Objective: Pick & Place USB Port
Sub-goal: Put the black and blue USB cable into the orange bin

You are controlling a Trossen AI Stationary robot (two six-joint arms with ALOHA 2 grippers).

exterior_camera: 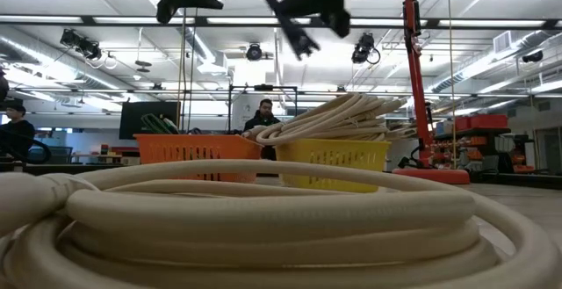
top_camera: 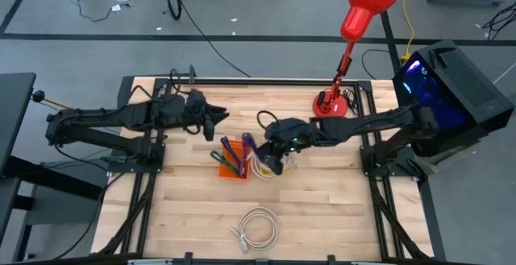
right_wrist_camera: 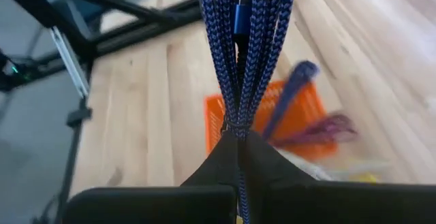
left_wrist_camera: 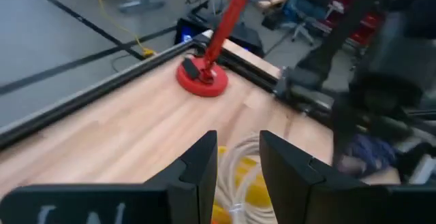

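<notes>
Coiled white cable point(exterior_camera: 263, 227) lay nearest on the desk point(top_camera: 322, 209). Beyond, orange basket point(top_camera: 232, 168) held coloured cables, yellow basket point(top_camera: 264, 167) white ones. Right tool point(right_wrist_camera: 238, 139) clenched a blue braided cable point(right_wrist_camera: 240, 47); left tool point(left_wrist_camera: 238, 169) released.

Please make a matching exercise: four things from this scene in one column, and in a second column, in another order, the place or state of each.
Things:
1. blue braided cable
2. orange basket
3. loose cream cable coil
4. red lamp

Places or states:
A. lies alone near the table's front edge
B. pinched in the right gripper
C. stands at the table's back right
D. holds purple and green cables

Pairs: 1-B, 2-D, 3-A, 4-C
</notes>
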